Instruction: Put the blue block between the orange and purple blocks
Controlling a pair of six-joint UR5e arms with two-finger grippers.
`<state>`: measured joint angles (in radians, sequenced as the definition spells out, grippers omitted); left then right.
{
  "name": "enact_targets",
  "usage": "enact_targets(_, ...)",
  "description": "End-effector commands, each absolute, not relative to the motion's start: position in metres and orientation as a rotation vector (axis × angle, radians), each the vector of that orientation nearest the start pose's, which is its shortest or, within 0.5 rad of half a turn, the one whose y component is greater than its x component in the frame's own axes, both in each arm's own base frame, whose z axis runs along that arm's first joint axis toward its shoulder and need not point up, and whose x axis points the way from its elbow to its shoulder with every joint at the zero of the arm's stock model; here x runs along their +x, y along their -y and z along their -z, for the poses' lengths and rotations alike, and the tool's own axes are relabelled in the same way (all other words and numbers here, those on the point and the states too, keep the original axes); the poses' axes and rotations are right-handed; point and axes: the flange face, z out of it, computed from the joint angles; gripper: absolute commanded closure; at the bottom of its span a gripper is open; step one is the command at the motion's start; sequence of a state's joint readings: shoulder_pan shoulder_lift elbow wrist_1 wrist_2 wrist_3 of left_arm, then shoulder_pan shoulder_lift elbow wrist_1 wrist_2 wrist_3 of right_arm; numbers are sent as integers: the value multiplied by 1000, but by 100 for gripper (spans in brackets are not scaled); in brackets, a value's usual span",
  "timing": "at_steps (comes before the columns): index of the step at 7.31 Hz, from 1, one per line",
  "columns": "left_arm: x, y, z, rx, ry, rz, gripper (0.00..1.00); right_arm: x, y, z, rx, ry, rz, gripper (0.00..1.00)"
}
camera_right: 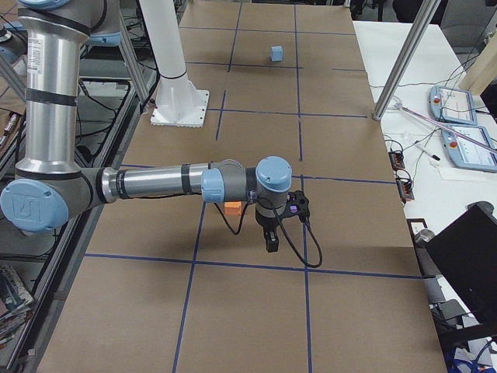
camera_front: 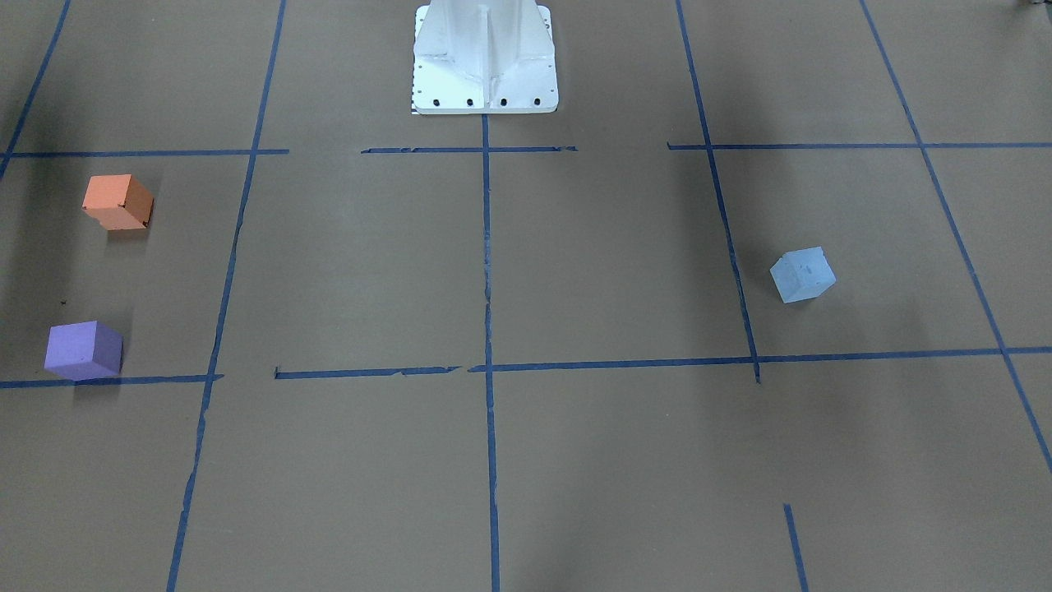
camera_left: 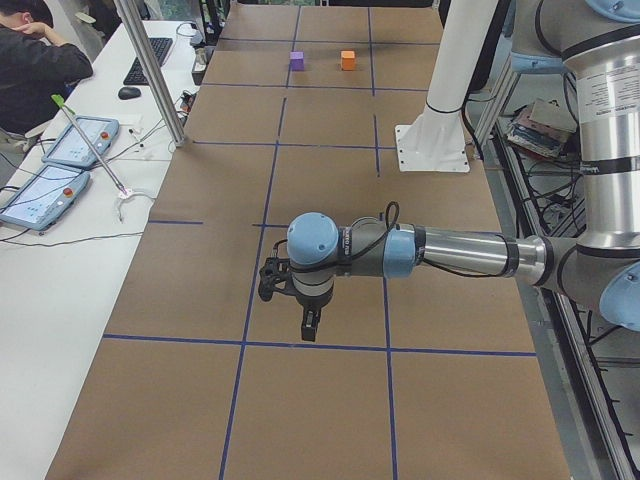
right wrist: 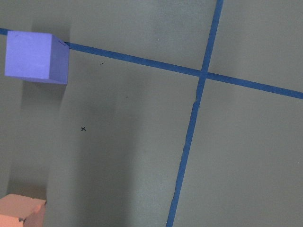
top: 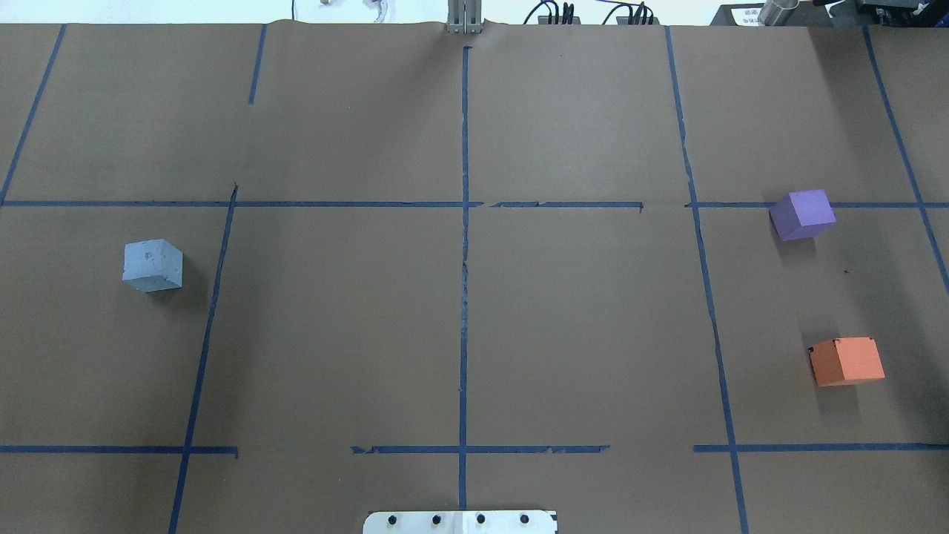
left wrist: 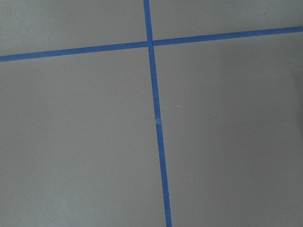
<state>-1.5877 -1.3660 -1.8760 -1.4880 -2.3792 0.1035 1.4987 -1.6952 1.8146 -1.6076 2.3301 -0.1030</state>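
So, the blue block [top: 153, 265] sits alone on my left of the tabletop [top: 578, 326], just beside a tape line [top: 216, 297]. It's well apart from the purple block [top: 802, 214] and orange block [top: 847, 361] on the right. There's bare paper between those two, with a tiny inked x [right wrist: 83, 128]. The left pincer [camera_left: 309, 325] and right pincer [camera_right: 271, 241] only show side-on, so I can't tell if they're apart or together.

Table [top: 334, 334] (taped grid [top: 465, 297]) bears blue block [top: 153, 265], orange block [top: 847, 361], purple block [top: 802, 213].

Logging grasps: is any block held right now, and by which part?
Nothing is held. The blue block, orange block and purple block lie free on the table; left gripper and right gripper touch none.
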Motion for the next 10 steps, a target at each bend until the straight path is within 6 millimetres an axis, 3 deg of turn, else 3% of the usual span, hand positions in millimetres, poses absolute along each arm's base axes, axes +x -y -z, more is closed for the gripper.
enact_targets(1, -68, 404, -604, 71, -806, -96, 0, 33, 446, -600, 94, 759, 199, 0)
enact_targets(3, -65, 411, -603, 76, -807, -105, 0, 32, 449, -594, 105, 759, 204, 0)
enact_targets(5, -64, 463, -556, 268, -795, -185, 0, 32, 451, -592, 108, 757, 205, 0)
enact_targets(7, -51, 478, -559, 311, -800, -241, 0, 32, 454, -590, 113, 757, 207, 0)
enact_targets(8, -4, 482, -558, 294, -827, -280, 0, 32, 454, -589, 114, 757, 208, 0)
enact_targets(9, 55, 480, -551, 150, -862, -145, 0, 32, 454, -590, 113, 757, 207, 0)
enact_targets(10, 96, 476, -539, 93, -900, -42, 0, 32, 454, -589, 114, 757, 208, 0)
